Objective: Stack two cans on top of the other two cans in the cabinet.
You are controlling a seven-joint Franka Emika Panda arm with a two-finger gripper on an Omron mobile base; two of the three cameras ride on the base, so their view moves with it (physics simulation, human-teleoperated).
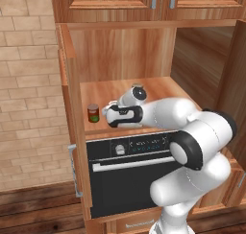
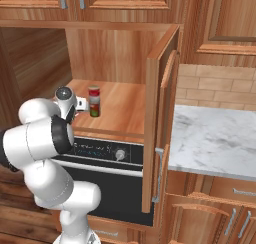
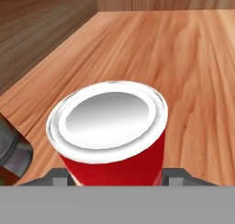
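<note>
The arm reaches into the cabinet (image 1: pixel 72 84), its hand low over the wooden shelf (image 1: pixel 158 89) of the niche, above the black oven (image 1: pixel 129 180). In the hand view a bright red can (image 3: pixel 110 131) with a silver top leans to the left directly under the camera, its body between the two grey finger tips (image 3: pixel 57 177) that rise at either side of it at the bottom edge. The jaws stand apart by about the width of this can; whether the tips press on its sides or only flank it cannot be told, since the contact falls at the cut-off edge of the view. In the left base view a can with a dark red label and a green lower part (image 1: pixel 93 113) stands upright near the front left corner of the shelf, just left of the hand and apart from it. In the right base view the same kind of can (image 2: pixel 94 102) stands toward the left part of the shelf, just right of the hand; it looks tall there, perhaps one tin on another, but this is too small to tell. A dark rounded shape (image 3: pixel 13 149) lies at the lower left edge of the hand view, beside the red can. A marble tabletop (image 2: pixel 215 138) lies to the right of the cabinet.
</note>
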